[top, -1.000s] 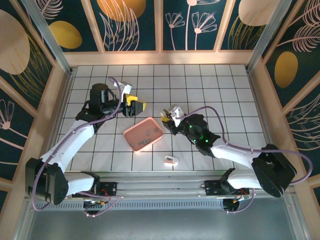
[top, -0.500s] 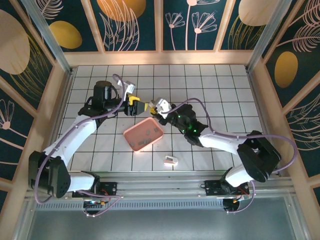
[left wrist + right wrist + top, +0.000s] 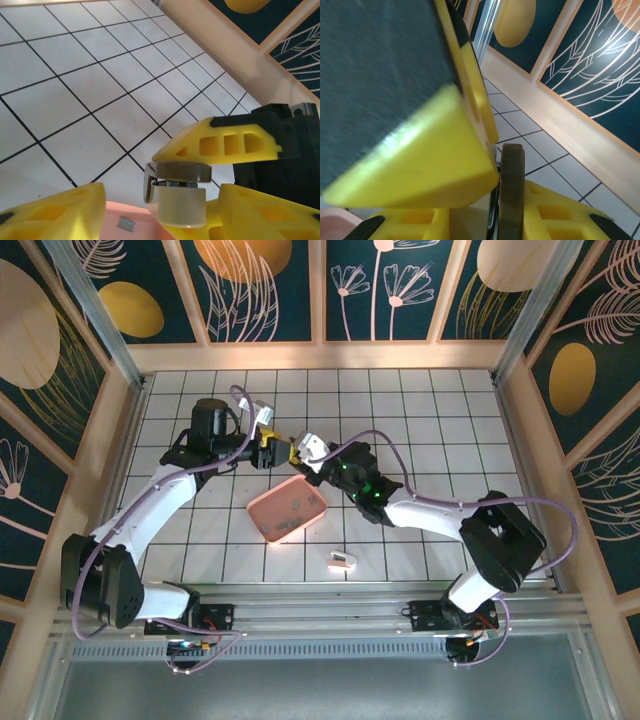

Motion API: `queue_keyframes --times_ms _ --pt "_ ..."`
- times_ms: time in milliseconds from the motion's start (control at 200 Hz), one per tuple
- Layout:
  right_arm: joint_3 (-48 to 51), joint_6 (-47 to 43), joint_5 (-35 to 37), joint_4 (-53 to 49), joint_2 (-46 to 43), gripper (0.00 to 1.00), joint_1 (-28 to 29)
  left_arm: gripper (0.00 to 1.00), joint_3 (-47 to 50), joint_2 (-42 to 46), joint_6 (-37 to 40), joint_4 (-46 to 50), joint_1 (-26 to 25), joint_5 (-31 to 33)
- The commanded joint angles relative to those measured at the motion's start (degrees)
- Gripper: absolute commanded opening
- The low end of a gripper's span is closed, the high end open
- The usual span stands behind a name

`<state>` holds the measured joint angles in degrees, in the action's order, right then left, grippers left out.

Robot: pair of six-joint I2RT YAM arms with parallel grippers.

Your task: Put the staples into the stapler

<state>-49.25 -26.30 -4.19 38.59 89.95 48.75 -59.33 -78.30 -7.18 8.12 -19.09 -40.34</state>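
Stapler [image 3: 176, 196], pinched by right fingers [image 3: 225, 145], is presented between spread left fingers [image 3: 50, 212] above pink tray [image 3: 265, 510], likely for opening.

Both arms, left [image 3: 150, 515] and right [image 3: 430, 515]: white shells, black joints, purple cables [image 3: 576, 537]. Fingers [image 3: 225, 145] yellow with rectangular cut-outs. Green lights [image 3: 362, 480] just right of the pink tray [image 3: 265, 515].

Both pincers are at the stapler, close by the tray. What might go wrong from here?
1. The left pincer and right pincer are crowded tip to tip, so a slight misalignment may knock their fingers together.
2. The stapler is small and pinched by the right pincer. A bump might twist it loose and drop it toward the pink tray, scattering the staples.
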Motion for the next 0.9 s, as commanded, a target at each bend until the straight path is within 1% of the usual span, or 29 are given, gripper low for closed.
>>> queue_keyframes --times_ms 0,50,185,230,270,320,420,535,746,896 --pt "-2.06 -1.29 0.60 1.88 0.57 0.31 0.66 0.54 -1.66 -0.96 1.02 1.46 -0.35 0.20" --pt "-1.94 -1.38 0.59 2.34 0.58 0.31 0.73 0.52 -1.59 -1.06 1.11 1.54 -0.34 0.43" --pt "-1.81 -1.47 0.54 3.15 0.66 0.31 0.87 0.53 -1.32 -1.21 1.77 1.47 -0.36 -0.16" --pt "-1.81 -1.51 0.50 3.51 0.66 0.31 0.82 0.51 -1.31 -1.32 2.01 1.53 -0.40 -0.34" --pt "-1.72 -1.62 0.45 3.74 0.60 0.31 0.86 0.47 -1.23 -1.32 2.18 1.46 -0.33 -0.52" --pt "-1.60 -1.72 0.43 4.02 0.45 0.31 0.91 0.39 -1.38 -1.52 2.64 1.63 -0.40 -1.02" --pt "-1.44 -1.90 0.65 4.54 0.40 0.31 0.91 0.27 -1.74 -1.96 3.87 2.16 -0.34 -2.19" --pt "-1.37 -1.77 0.83 4.47 0.33 0.31 0.91 0.21 -1.66 -1.73 5.13 2.23 -0.39 -1.83" --pt "-0.93 -0.09 1.29 4.47 0.31 0.34 0.82 0.04 -1.75 -1.38 6.58 2.64 -0.40 -0.28" --pt "-0.46 1.03 1.07 4.44 0.09 0.39 0.69 0.00 -1.41 -1.07 7.27 2.47 -0.38 0.51"
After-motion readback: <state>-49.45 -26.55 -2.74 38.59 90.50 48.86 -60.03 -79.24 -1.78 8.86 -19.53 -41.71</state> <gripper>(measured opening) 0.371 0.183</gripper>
